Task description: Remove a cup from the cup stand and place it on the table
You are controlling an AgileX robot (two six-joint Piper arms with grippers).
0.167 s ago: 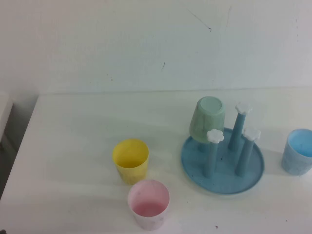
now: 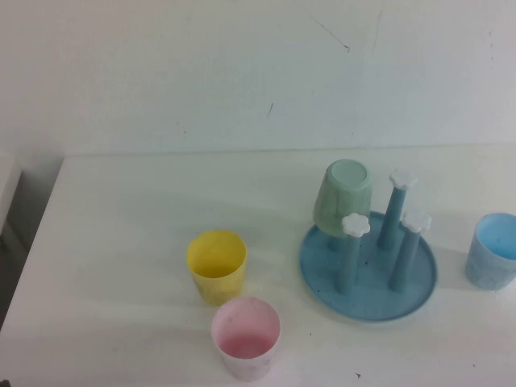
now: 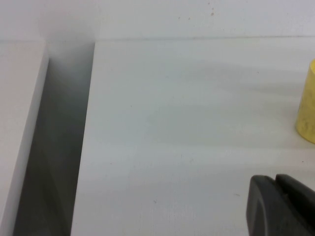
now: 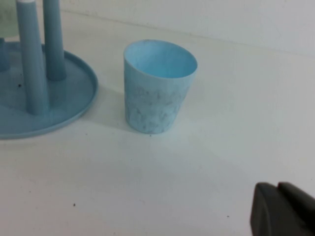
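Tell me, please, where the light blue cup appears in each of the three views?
High view: light blue cup upright at the right edge, apart from the cup stand.
Left wrist view: absent; left gripper over bare table.
Right wrist view: centre, beside the stand; right gripper nearby.
Shared landmark: the stand.

cup (image 2: 343,197) inverted on cup stand (image 2: 368,292) rear-left peg | stand on table (image 2: 129,234) right half

The left gripper (image 3: 283,206) sits low near the table's left edge; the right gripper (image 4: 283,209) near its right edge.
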